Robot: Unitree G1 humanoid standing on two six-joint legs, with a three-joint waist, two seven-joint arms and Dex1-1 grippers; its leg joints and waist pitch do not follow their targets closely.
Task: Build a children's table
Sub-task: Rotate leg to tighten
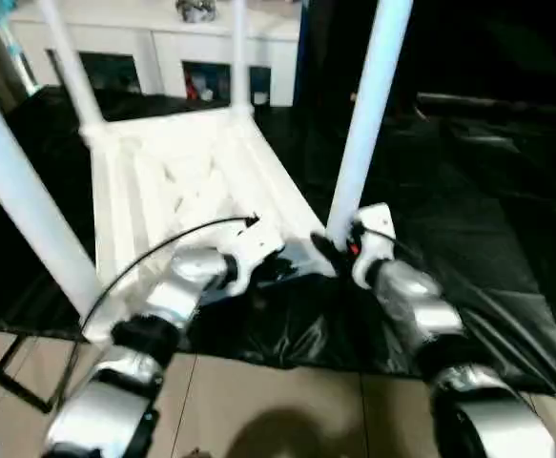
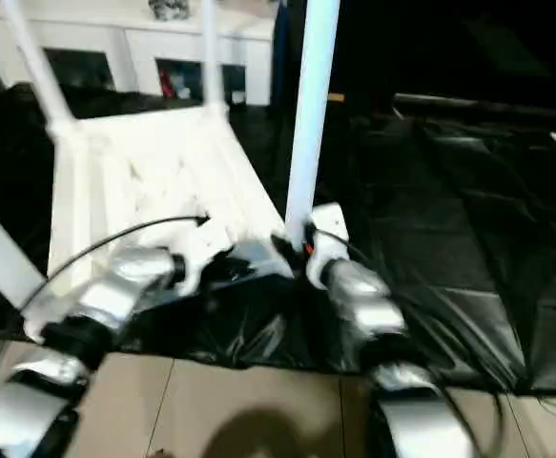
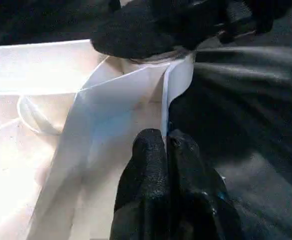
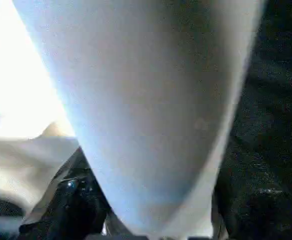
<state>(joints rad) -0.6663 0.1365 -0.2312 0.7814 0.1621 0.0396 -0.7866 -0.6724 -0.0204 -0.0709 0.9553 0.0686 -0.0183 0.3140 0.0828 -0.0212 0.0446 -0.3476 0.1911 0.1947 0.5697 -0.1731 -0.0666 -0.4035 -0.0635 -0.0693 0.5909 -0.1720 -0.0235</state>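
Note:
The children's table lies upside down on a black sheet, its ribbed white underside (image 1: 182, 181) facing up. Several white legs stand up from its corner sockets. My right gripper (image 1: 339, 250) is shut around the base of the near right leg (image 1: 368, 114), just above its socket; the leg (image 4: 151, 110) passes between the black fingers (image 4: 70, 200). My left gripper (image 1: 282, 267) sits just left of that corner, shut on the top's thin rim (image 3: 173, 85). Its fingertips (image 3: 151, 150) are pressed together over the rim's edge. The right gripper's fingers (image 3: 156, 30) show beyond them.
The black sheet (image 1: 487, 210) spreads far to the right of the table. A white glass-doored cabinet (image 1: 163, 38) stands behind. Tiled floor (image 1: 287, 401) lies in front, with a dark metal stand (image 1: 1, 372) at the near left.

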